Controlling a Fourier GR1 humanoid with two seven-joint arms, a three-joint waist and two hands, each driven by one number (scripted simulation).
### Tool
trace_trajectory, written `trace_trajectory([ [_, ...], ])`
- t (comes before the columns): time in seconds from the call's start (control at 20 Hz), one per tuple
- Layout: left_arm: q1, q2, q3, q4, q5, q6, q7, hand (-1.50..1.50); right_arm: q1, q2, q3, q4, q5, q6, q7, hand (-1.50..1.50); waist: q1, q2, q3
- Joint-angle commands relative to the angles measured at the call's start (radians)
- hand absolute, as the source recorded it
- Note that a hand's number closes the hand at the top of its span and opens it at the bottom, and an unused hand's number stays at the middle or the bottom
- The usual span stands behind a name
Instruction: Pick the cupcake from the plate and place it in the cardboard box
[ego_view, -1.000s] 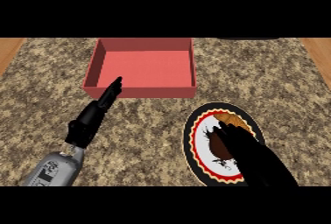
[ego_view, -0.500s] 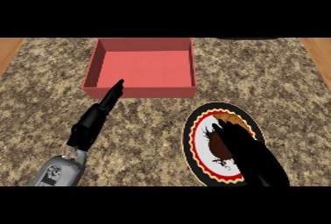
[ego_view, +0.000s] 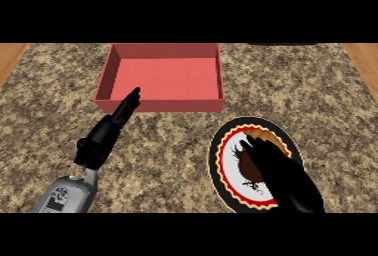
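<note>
Right now the right hand (ego_view: 284, 175) lies over the plate (ego_view: 225, 150), fingers stretched forward across its white middle, covering most of whatever sits there. A golden-brown lump (ego_view: 246, 166) peeks out just beyond those fingers — I take it for the cupcake, though too little shows to be sure. Whether the fingers have closed round it I cannot tell; from above they look long and fairly straight, and the thumb is hidden.

Beyond the plate and to its left stands the red cardboard box (ego_view: 111, 85), open-topped. The left hand (ego_view: 111, 131) points towards the box's near wall, fingers straight and together, holding nothing, its tips just over that wall.

My judgement: the step in hand is the grasp. To do it well the right hand should settle squarely over the cake and take it by the sides, then lift straight up off the plate before swinging towards the box — high enough to pass over its near wall.
</note>
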Motion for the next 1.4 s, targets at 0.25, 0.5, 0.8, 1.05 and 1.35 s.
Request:
trace_trajectory([
  [0.25, 0.041, -0.046, 0.038, 0.006, -0.049, -0.039, -0.018, 0.00, -0.028, 0.067, -0.029, 0.155, 0.061, -0.003, -0.055, -1.50, 0.001, 0.000, 0.000],
  [0.5, -0.014, -0.065, 0.073, 0.043, -0.068, -0.066, -0.015, 0.00, -0.037, 0.105, -0.015, 0.198, 0.113, -0.020, -0.074, -1.50, 0.000, 0.001, 0.000],
  [0.8, 0.065, -0.089, 0.036, -0.069, -0.113, -0.062, 0.035, 0.00, -0.074, 0.094, -0.059, 0.258, 0.157, -0.016, -0.101, -1.50, 0.003, 0.000, 0.000],
  [1.05, -0.025, -0.070, 0.109, 0.042, -0.088, -0.107, -0.005, 0.00, -0.052, 0.135, -0.008, 0.296, 0.223, -0.039, -0.070, -1.50, 0.000, 0.001, 0.000],
  [1.35, -0.020, -0.109, 0.106, 0.029, -0.103, -0.088, 0.012, 0.00, -0.075, 0.094, -0.057, 0.355, 0.214, -0.070, -0.190, 1.50, 0.000, 0.001, 0.000],
])
